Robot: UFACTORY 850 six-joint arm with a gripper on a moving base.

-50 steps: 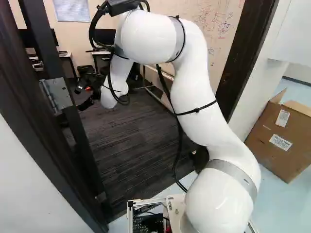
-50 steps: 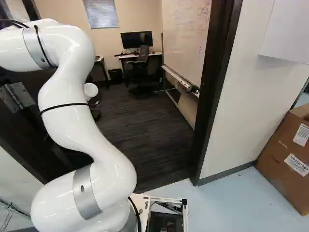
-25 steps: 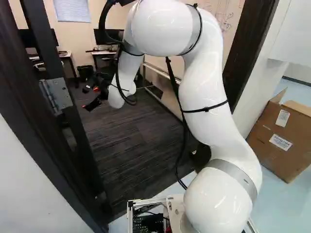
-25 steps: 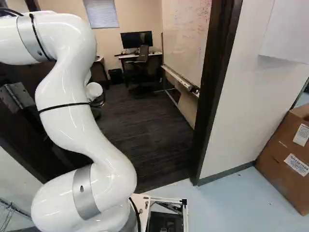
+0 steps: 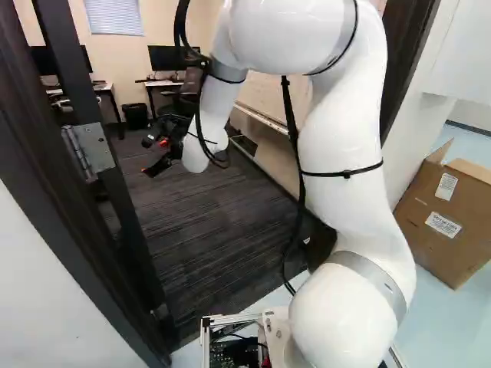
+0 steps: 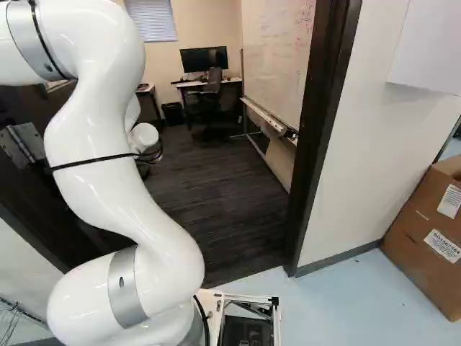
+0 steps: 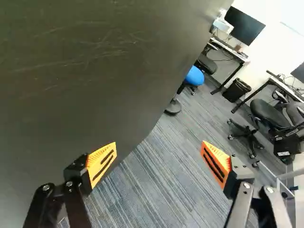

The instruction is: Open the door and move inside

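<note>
The dark door (image 5: pixel 125 207) stands swung inward at the left of the left base view, edge-on beside its metal hinge (image 5: pixel 90 147). In the wrist view the door's scratched face (image 7: pixel 80 71) fills one side, close to one finger. My gripper (image 5: pixel 148 159) is inside the room, past the doorway and to the right of the door's edge in the left base view. Seen from the wrist, the gripper (image 7: pixel 159 157) is open, its orange pads wide apart over carpet with nothing between them. No handle shows.
The right door post (image 6: pixel 321 144) borders the doorway. Beyond stand a whiteboard (image 6: pixel 277 65), a desk (image 6: pixel 209 82), office chairs (image 7: pixel 270 114) and a black bin (image 7: pixel 236 90). A cardboard box (image 5: pixel 445 218) is outside, at the right.
The arm has swung rightward in the left base view, carrying the gripper to the right, farther from the door's edge. Base and door have not visibly moved.
</note>
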